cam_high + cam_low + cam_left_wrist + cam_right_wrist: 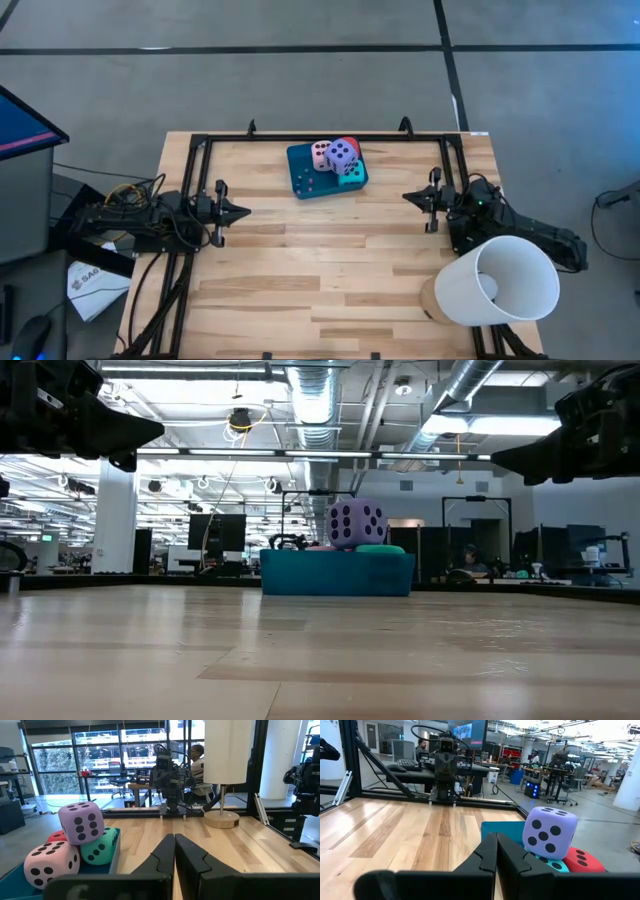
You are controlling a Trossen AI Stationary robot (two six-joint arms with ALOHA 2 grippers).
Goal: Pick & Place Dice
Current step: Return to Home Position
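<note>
We see the purple die [342,153] perched above the pink die [321,153], red die [350,143] and turquoise die [352,172], all inside the teal tray [300,172] near the middle of the table's [330,270] far edge. The left gripper [244,211] near the left edge and the right gripper [407,197] near the right edge both have their fingers pressed together, holding nothing.

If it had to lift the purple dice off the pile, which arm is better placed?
Probably right: the right gripper sits slightly nearer the purple dice, topping the pile; the left gripper is farther.
</note>
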